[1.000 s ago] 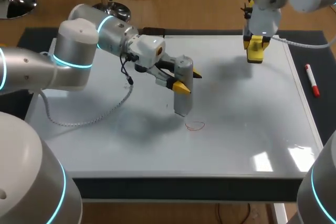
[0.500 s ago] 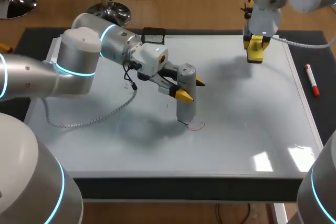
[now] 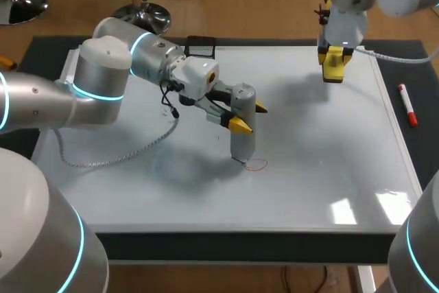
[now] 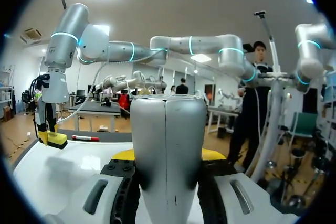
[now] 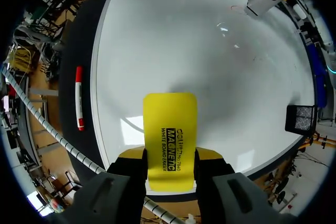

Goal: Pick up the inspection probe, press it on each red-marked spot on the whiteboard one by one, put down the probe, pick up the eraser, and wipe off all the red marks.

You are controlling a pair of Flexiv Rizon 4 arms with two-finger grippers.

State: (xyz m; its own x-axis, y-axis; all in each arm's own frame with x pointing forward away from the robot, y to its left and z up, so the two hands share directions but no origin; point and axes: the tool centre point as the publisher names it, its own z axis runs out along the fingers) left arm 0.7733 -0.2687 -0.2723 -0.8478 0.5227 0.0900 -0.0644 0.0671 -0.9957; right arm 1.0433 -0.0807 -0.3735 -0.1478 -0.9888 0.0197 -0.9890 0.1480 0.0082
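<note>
The grey inspection probe (image 3: 243, 132) stands upright in my left gripper (image 3: 248, 115), which is shut on it. Its lower end rests on the whiteboard (image 3: 329, 156), touching the left edge of a thin red mark (image 3: 255, 165). In the left wrist view the probe (image 4: 168, 145) fills the space between the fingers of the left gripper (image 4: 168, 155). My right gripper (image 3: 333, 68) hangs over the board's far right corner, shut on the yellow eraser (image 3: 333, 64). The right wrist view shows the eraser (image 5: 170, 135) clamped in the right gripper (image 5: 170, 154), above the board.
A red marker pen (image 3: 408, 105) lies on the dark mat right of the whiteboard. A black mesh holder (image 3: 200, 47) stands at the board's far edge, behind my left arm. A cable from the left wrist trails over the board's left part.
My left arm carried the probe right and toward the near edge, setting its tip down beside the red mark, then stayed still. The right arm has not moved.
</note>
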